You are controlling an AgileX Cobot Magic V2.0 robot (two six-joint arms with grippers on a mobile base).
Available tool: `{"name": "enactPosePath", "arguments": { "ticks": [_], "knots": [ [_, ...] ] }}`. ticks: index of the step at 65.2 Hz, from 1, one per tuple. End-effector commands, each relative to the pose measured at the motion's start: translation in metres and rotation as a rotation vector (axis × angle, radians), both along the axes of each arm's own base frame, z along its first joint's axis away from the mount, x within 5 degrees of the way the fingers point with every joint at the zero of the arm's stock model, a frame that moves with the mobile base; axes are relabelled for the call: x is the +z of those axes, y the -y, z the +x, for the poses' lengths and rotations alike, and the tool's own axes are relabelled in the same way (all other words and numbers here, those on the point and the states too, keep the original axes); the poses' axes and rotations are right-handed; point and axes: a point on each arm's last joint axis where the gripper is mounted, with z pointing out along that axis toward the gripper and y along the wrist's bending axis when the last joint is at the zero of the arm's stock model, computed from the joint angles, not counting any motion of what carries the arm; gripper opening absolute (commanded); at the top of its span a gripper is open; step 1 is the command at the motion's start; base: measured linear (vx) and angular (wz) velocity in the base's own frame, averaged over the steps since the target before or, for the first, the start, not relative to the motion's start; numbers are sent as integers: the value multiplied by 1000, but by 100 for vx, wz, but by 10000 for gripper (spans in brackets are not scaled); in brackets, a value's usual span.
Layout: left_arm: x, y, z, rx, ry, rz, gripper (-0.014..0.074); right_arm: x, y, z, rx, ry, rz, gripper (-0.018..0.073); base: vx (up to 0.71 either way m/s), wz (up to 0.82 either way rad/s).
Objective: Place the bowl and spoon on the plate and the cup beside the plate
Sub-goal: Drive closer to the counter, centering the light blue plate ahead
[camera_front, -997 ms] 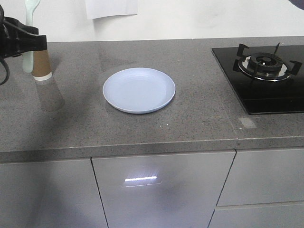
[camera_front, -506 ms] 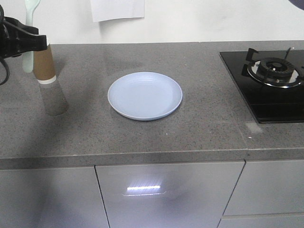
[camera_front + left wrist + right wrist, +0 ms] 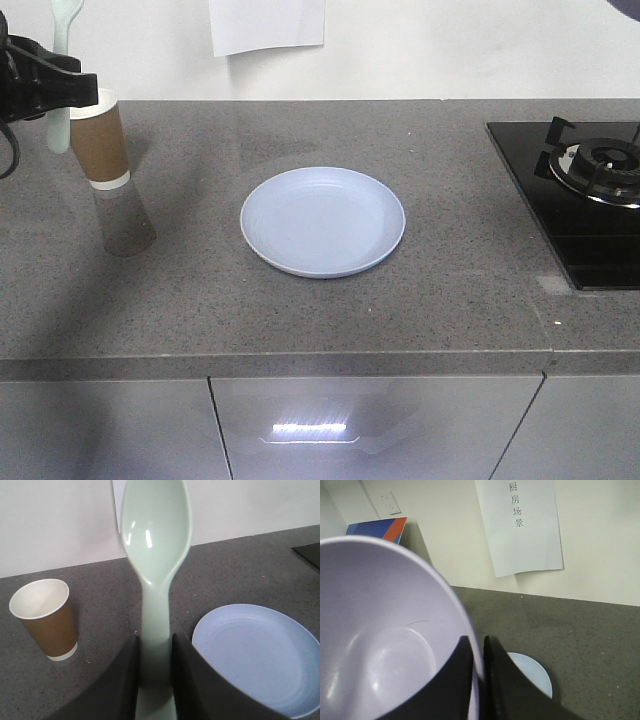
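The pale blue plate [image 3: 322, 221] lies flat mid-counter with nothing on it. My left gripper [image 3: 72, 85] is at the far left, above the counter, shut on the handle of the mint-white spoon [image 3: 62, 50], which stands upright with its scoop up. The brown paper cup [image 3: 100, 140] stands upright just beside and behind that gripper. In the left wrist view the fingers clamp the spoon [image 3: 156, 555] at the gripper [image 3: 155, 652], with the cup [image 3: 44, 619] to the left and the plate [image 3: 255, 657] to the right. My right gripper [image 3: 478, 655] is shut on the rim of the lavender bowl [image 3: 385, 645], high up and well to the right of the plate [image 3: 532, 677].
A black gas hob [image 3: 590, 190] takes up the counter's right end. A sheet of paper [image 3: 267, 25] hangs on the wall behind. The counter's front edge [image 3: 300, 362] runs above grey cabinet doors. A blue and orange box [image 3: 377, 527] stands far back by the wall.
In the front view the whole counter has slid right and down; the plate looks larger and the whole cup now shows. The left gripper still holds the spoon at the same place in the picture.
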Motion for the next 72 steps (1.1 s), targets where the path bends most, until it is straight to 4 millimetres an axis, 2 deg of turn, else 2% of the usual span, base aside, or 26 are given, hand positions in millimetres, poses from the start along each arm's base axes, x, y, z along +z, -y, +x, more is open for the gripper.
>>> {"name": "enactPosePath", "arguments": {
  "ticks": [1, 72],
  "knots": [
    [23, 0, -7, -1, 116, -42, -6, 17, -9, -14, 45, 72, 20, -5, 5, -1],
    [23, 0, -7, -1, 116, -42, -6, 17, -9, -14, 45, 72, 20, -5, 3, 0]
  ]
}}
